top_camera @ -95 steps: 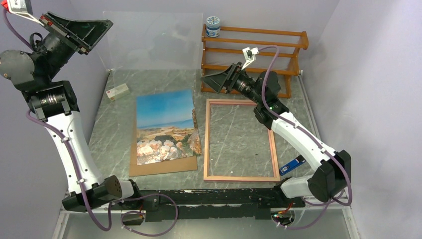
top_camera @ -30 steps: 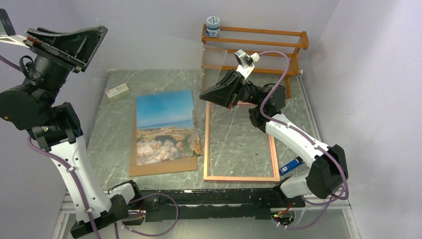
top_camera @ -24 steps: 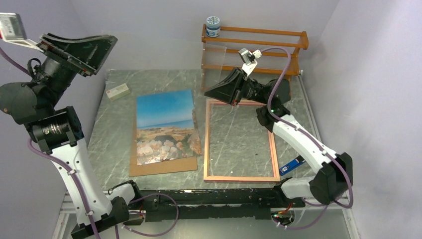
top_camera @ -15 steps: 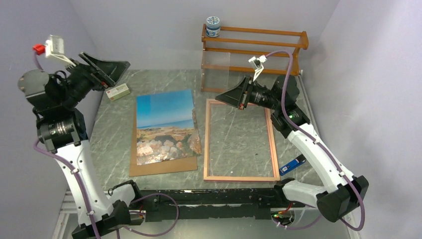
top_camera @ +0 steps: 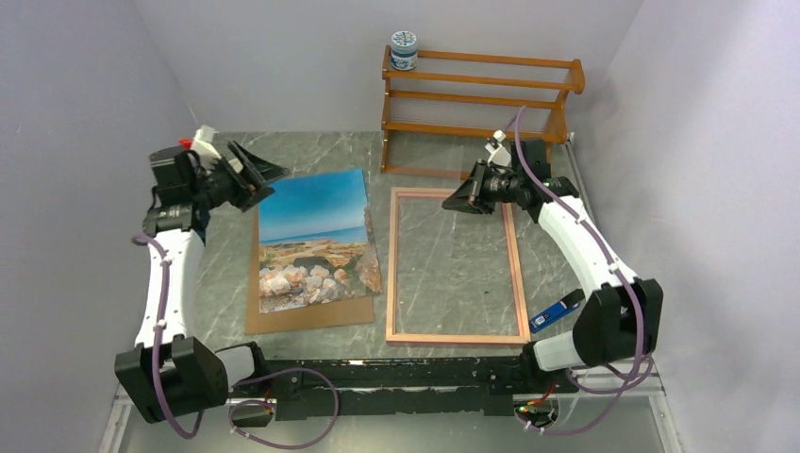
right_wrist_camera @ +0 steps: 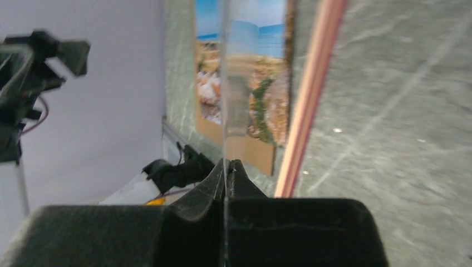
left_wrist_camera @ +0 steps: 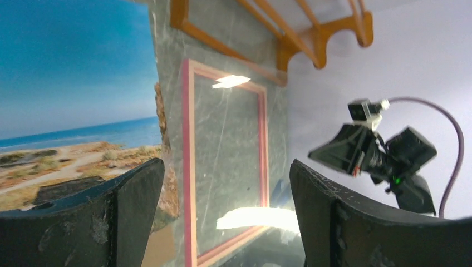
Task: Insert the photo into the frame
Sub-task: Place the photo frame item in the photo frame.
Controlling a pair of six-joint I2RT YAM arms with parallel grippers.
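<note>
A grey marbled table (top_camera: 217,274) carries the scene, walled in by pale lilac panels. The frame (top_camera: 458,337) lies flat right of centre, its pink rim around bare marble. Just to its left, the photo (top_camera: 316,241), picture side up with blue sky at the far end and rocks at the near end, lies on a brown board (top_camera: 311,316) that shows along its near and left edges. Photo and frame lie side by side, the photo outside the frame. An orange-brown rack (top_camera: 481,97) stands against the back wall, just beyond the frame's far rail.

The left gripper (top_camera: 272,184) hangs at the photo's far left corner, its fingers (left_wrist_camera: 133,194) spread wide and empty; the left wrist view looks between them across the photo to the frame. The right gripper (top_camera: 451,204) sits high over the frame's far rail, fingers (right_wrist_camera: 211,183) pinched tight on the edge of a clear pane (right_wrist_camera: 225,111), seen edge-on in the right wrist view beside the pink rail. From above the pane is too faint to make out.

A white jar (top_camera: 404,50) with a blue lid stands on the rack's top left end. A small blue object (top_camera: 555,311) lies by the frame's near right corner.
</note>
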